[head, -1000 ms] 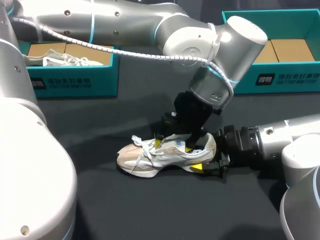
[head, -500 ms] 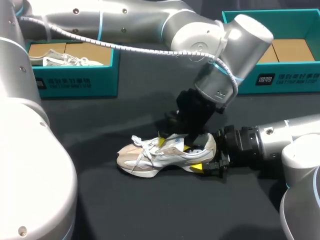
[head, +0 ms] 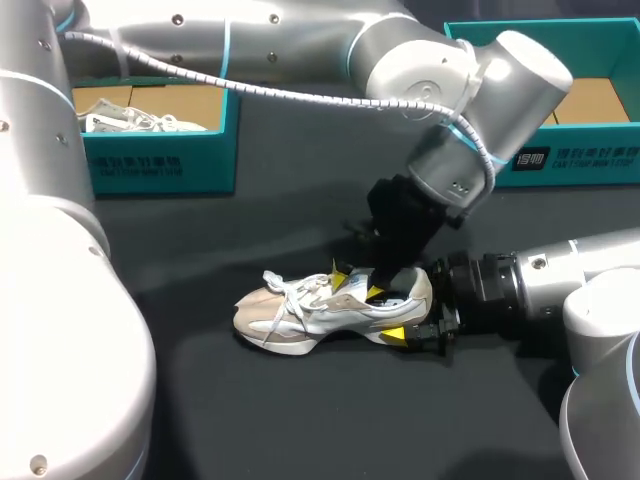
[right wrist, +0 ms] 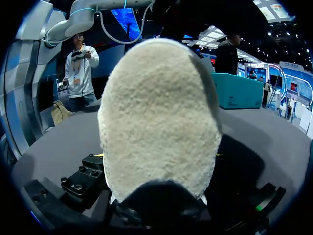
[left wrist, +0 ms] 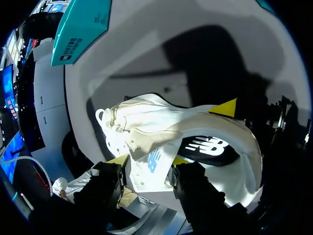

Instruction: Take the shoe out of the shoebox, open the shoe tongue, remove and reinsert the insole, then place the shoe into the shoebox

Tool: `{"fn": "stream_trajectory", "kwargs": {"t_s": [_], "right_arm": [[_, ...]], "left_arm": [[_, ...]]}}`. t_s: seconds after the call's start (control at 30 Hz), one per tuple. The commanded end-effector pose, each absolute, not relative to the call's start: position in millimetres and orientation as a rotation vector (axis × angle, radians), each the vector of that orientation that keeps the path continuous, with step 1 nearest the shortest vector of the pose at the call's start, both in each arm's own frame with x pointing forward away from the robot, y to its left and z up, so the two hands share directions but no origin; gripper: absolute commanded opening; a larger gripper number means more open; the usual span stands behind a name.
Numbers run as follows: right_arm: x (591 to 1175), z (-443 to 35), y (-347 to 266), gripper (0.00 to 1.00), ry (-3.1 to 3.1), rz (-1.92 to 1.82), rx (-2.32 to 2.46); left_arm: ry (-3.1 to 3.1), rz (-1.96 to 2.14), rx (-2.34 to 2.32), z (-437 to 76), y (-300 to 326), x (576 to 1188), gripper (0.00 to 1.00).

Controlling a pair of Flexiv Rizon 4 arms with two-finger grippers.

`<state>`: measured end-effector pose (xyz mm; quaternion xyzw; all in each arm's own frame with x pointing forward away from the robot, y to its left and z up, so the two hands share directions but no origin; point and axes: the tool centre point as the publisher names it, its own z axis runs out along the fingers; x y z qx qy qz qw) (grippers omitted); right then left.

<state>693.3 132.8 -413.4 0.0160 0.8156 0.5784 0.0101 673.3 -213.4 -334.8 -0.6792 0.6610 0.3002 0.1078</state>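
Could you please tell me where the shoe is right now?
In the head view the shoe stands on the table near the middle, with the left pincer at its tongue and the right pincer at its heel.

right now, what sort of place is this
Probably a shoe-packing workstation for a robot: a white sneaker lies on a dark table, with a teal left shoebox and a teal right shoebox behind it.
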Motion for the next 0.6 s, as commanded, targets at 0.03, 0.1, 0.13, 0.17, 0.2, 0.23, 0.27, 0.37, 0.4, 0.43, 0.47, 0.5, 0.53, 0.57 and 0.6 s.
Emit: {"fn": "stream_trajectory", "kwargs": {"t_s": [0.03, 0.1, 0.13, 0.17, 0.2, 0.23, 0.27, 0.37, 0.4, 0.43, 0.47, 0.5, 0.53, 0.57, 0.6], "right_arm": [[693, -413, 133, 0.00, 2.548, 1.802, 0.051], [693, -413, 133, 0.00, 2.548, 1.802, 0.051], [693, -413, 133, 0.00, 2.548, 1.802, 0.051], [693, -413, 133, 0.00, 2.548, 1.802, 0.051], [693, -413, 133, 0.00, 2.548, 1.802, 0.051], [693, -413, 133, 0.00, 2.548, 1.802, 0.051], [693, -413, 133, 0.00, 2.548, 1.802, 0.051], [693, -413, 133, 0.00, 2.548, 1.802, 0.051], [693, -413, 133, 0.00, 2.548, 1.802, 0.051], [693, -413, 133, 0.00, 2.548, 1.802, 0.051], [693, -413, 133, 0.00, 2.548, 1.802, 0.051], [693, -413, 133, 0.00, 2.548, 1.802, 0.051], [693, -413, 133, 0.00, 2.548, 1.802, 0.051], [693, -413, 133, 0.00, 2.548, 1.802, 0.051], [693, -413, 133, 0.00, 2.548, 1.802, 0.051]], "left_arm": [[1.940, 0.913, -1.968, -337, -221, 676, 0.44], [1.940, 0.915, -1.962, -337, -221, 678, 0.41], [1.941, 0.918, -1.958, -337, -221, 678, 0.39], [1.942, 0.920, -1.956, -337, -221, 679, 0.37], [1.943, 0.921, -1.954, -337, -220, 679, 0.36], [1.944, 0.923, -1.953, -337, -220, 679, 0.31], [1.945, 0.924, -1.952, -337, -219, 679, 0.29], [1.950, 0.926, -1.949, -336, -217, 678, 0.28], [1.953, 0.926, -1.947, -336, -216, 678, 0.28], [1.958, 0.925, -1.945, -335, -215, 677, 0.27], [1.964, 0.923, -1.944, -334, -214, 676, 0.26], [1.969, 0.918, -1.945, -333, -213, 675, 0.24], [1.975, 0.911, -1.948, -331, -211, 674, 0.22], [1.982, 0.906, -1.950, -329, -210, 673, 0.16], [1.987, 0.899, -1.952, -328, -209, 672, 0.11]]}}
